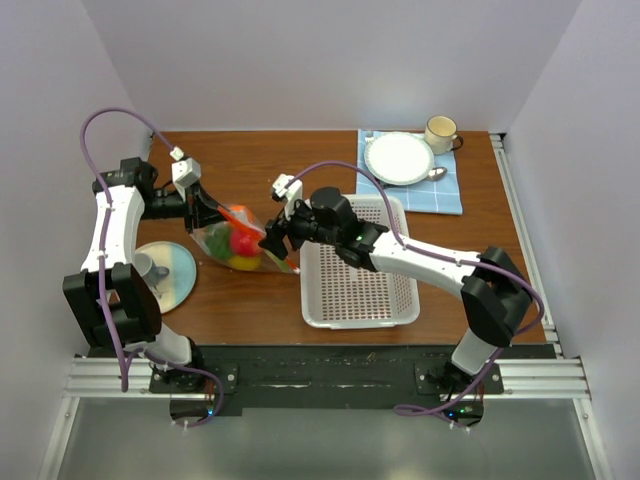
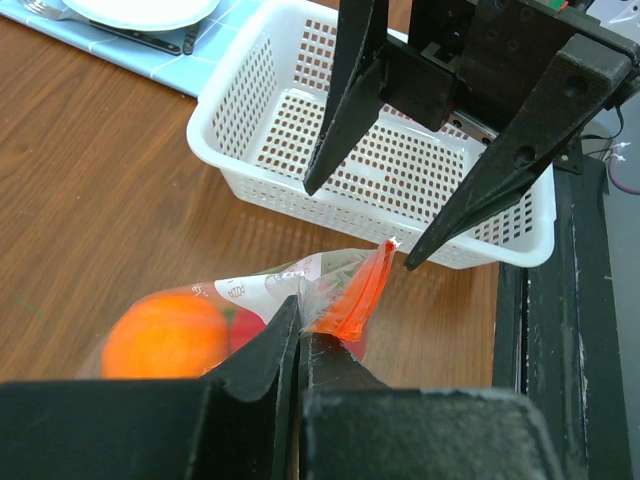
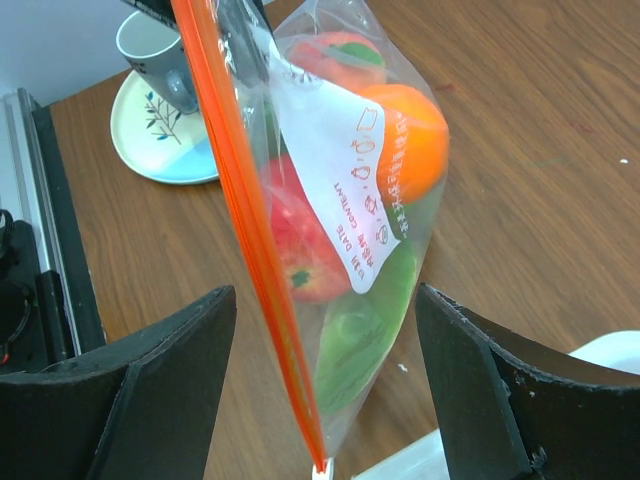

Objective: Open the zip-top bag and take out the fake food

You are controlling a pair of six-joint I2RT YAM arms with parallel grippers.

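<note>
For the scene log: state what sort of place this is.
Probably a robot test cell staged as a dining table: plain white walls box in a wooden table, the arms bolt to a metal rail, and a plate and cup sit on a blue cloth.

One zip-top bag [image 1: 236, 240], one white basket [image 1: 356, 321], two plates [image 1: 399, 158] [image 1: 178, 282], two cups [image 1: 440, 130] [image 1: 146, 266], one blue cloth [image 1: 442, 196].

A robot lab test cell: plain white walls [image 1: 330, 60] enclose a wooden table [image 1: 255, 300] fronted by aluminium rails [image 1: 545, 377].
</note>
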